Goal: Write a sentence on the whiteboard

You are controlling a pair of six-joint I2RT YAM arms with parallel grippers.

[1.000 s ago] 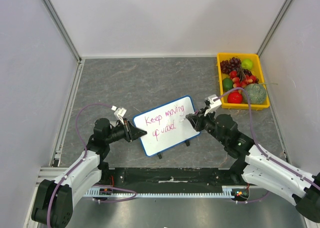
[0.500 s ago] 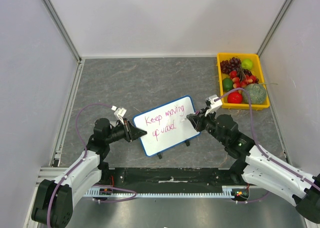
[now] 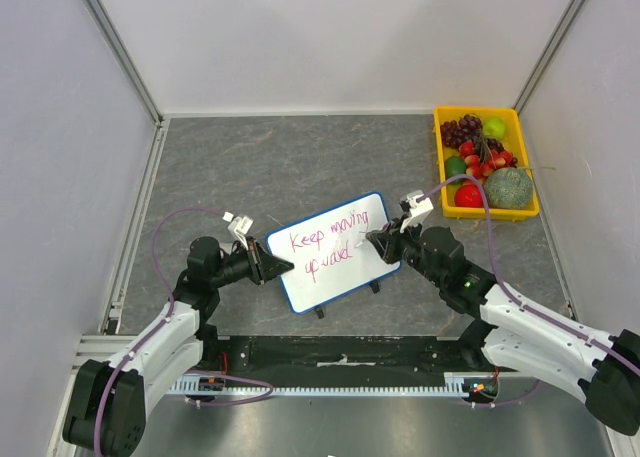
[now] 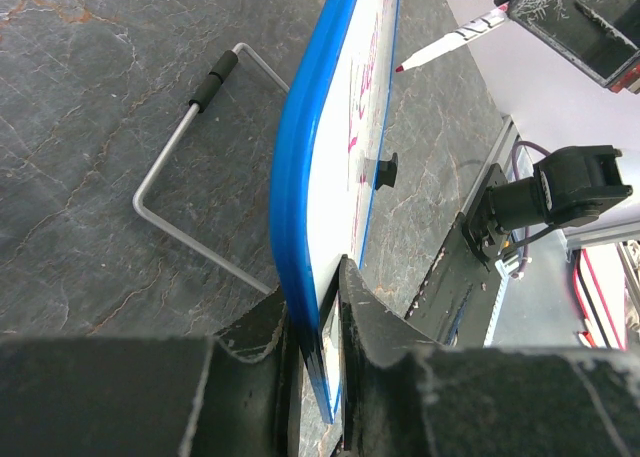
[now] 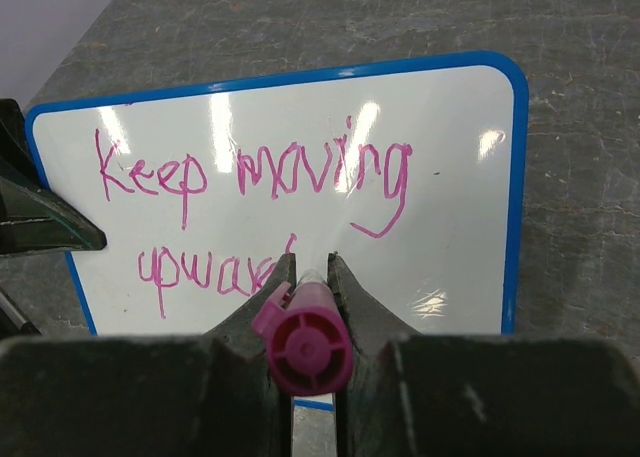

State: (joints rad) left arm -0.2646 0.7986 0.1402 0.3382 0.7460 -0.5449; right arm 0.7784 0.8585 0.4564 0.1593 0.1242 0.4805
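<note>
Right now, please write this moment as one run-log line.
left gripper: shut on whiteboard edge | right gripper: shut on marker | sentence: two lines

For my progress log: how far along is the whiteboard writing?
Done: "Keep moving", first line of the sentence, on the whiteboard. In hand: the second line, at "upward"; the right gripper holds the marker at its end, the left gripper clamps the rim. Left: no letter of that word.

Bottom centre, right wrist view: the right jaws and marker [image 5: 302, 349] hide the sentence's [image 5: 255, 172] last letters and the marker's own tip. The left jaws hide part of the whiteboard's [image 4: 300, 177] left rim.
</note>
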